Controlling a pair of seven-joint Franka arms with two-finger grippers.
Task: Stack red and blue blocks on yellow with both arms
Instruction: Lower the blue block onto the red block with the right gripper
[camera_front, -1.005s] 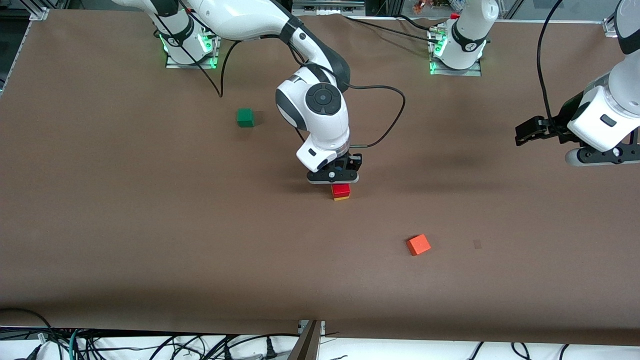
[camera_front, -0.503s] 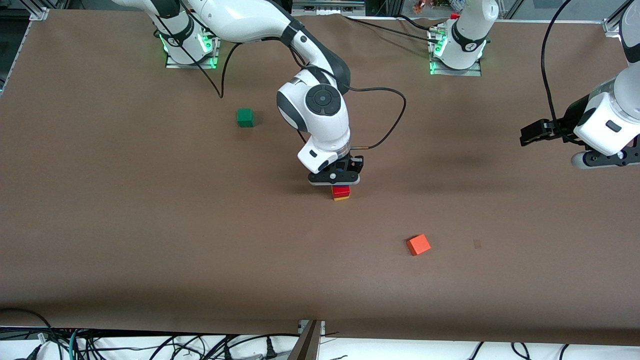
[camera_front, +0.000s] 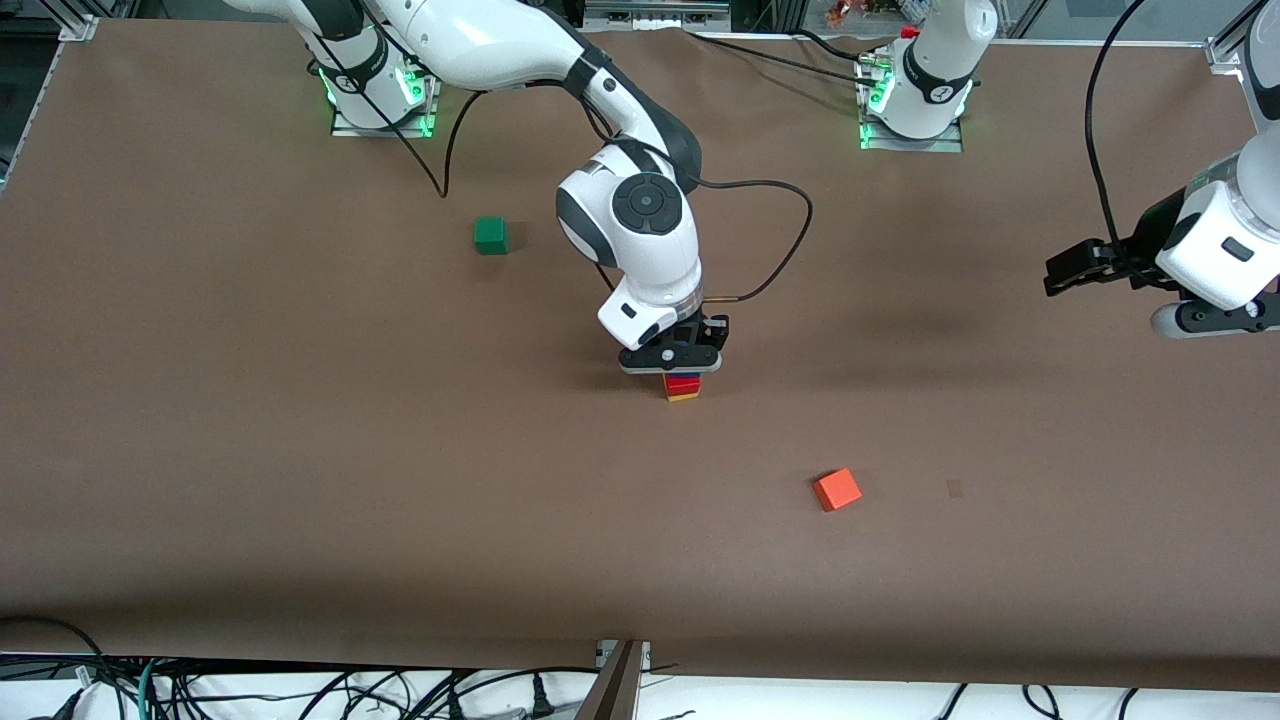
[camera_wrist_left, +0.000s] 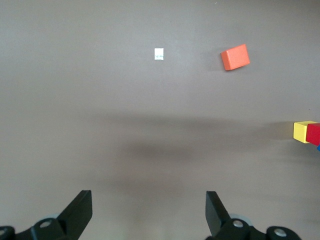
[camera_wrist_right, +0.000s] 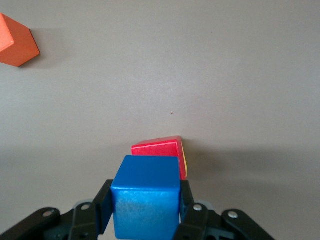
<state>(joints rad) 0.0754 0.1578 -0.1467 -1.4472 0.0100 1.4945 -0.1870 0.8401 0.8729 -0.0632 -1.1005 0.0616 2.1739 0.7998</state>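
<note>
Gripping the blue block (camera_wrist_right: 146, 195) between both fingers, the right claw (camera_front: 670, 357) sits directly over the stack at mid-counter, w/ the blue block just above or already touching the red block (camera_front: 683, 387); contact can't be confirmed. Red rests on the yellow block (camera_front: 683, 397), of which only a thin edge shows in the front view; the left wrist view shows yellow (camera_wrist_left: 302, 131) on the counter w/ red beside it at the frame edge. Left claw (camera_wrist_left: 145, 212) hangs w/ fingers spread apart, holding nothing, over bare counter (camera_front: 300, 450) toward the left arm's end; that arm waits. Distractors: orange-red cube (camera_front: 836, 490) nearer the front camera than the stack, green cube (camera_front: 490, 235) farther from it, toward the right arm's end. Progress est.: red-on-yellow done; blue aligned but not yet released. Left: seat blue squarely, open claw, lift clear w/o nudging the stack.
</note>
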